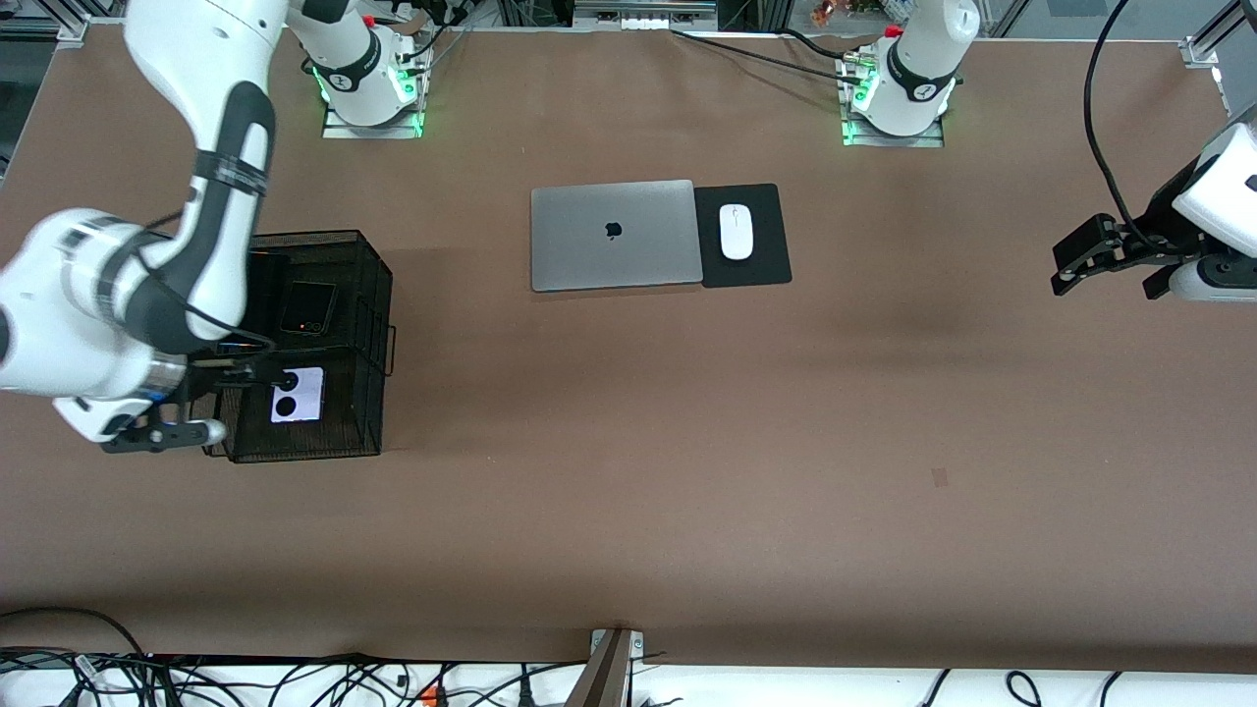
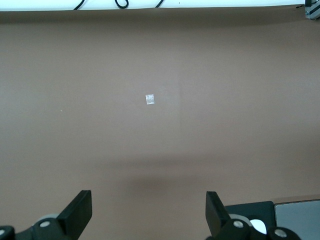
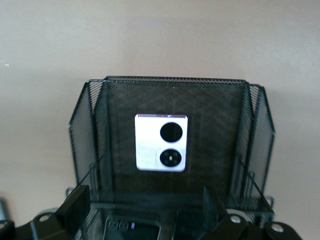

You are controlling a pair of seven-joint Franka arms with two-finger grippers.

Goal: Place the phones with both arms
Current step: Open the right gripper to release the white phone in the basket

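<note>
A black mesh organizer stands at the right arm's end of the table. The lilac-white phone with two round black lenses lies in its compartment nearest the front camera and also shows in the right wrist view. The black flip phone leans in the compartment farther back. The long black slab is partly hidden by the right arm. My right gripper is open and empty over the organizer, above a black phone. My left gripper is open and empty over bare table at the left arm's end.
A closed silver laptop and a white mouse on a black pad lie mid-table toward the bases. A small white speck lies on the brown tabletop. Cables run along the table's front edge.
</note>
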